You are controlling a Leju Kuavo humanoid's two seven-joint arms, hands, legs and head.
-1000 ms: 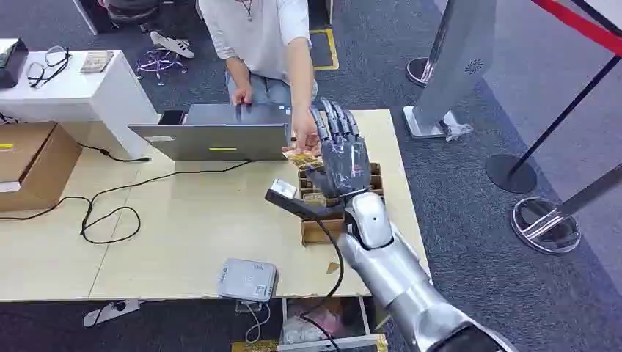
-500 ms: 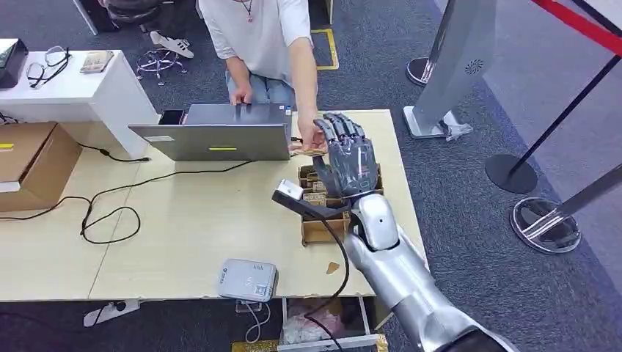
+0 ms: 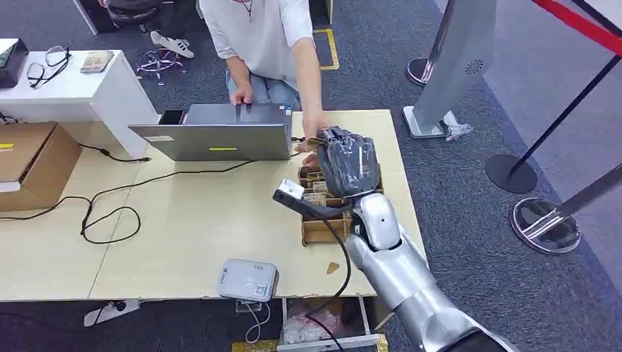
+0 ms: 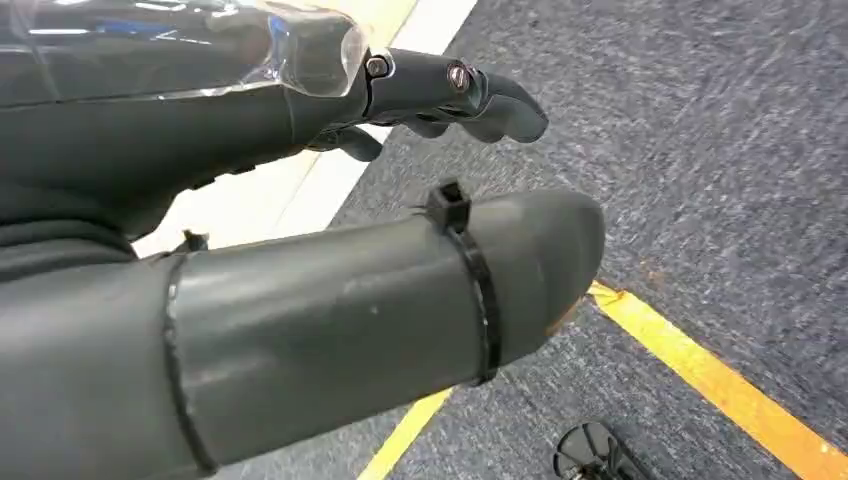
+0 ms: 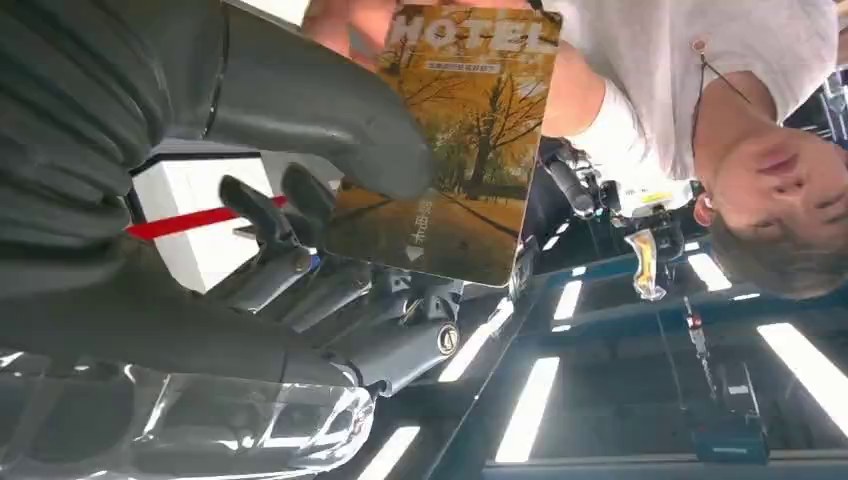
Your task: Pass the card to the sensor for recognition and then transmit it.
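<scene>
"HOTEL" in pale capitals on the autumn-tree card (image 5: 455,140), smaller print unreadable

A person's hand (image 3: 314,136) and the laptop (image 3: 220,132) crowd the right hand (image 3: 346,160); bare table (image 3: 183,220) lies leftward.

The robot's right hand (image 3: 347,159) hangs over the far right part of the wooden table (image 3: 183,227), fingers curled, above a cardboard box (image 3: 317,229) of compartments. A person's hand (image 3: 314,139) touches it from the far side. A laptop (image 3: 220,133) stands to the left, a small grey box (image 3: 248,279) at the near edge.
</scene>
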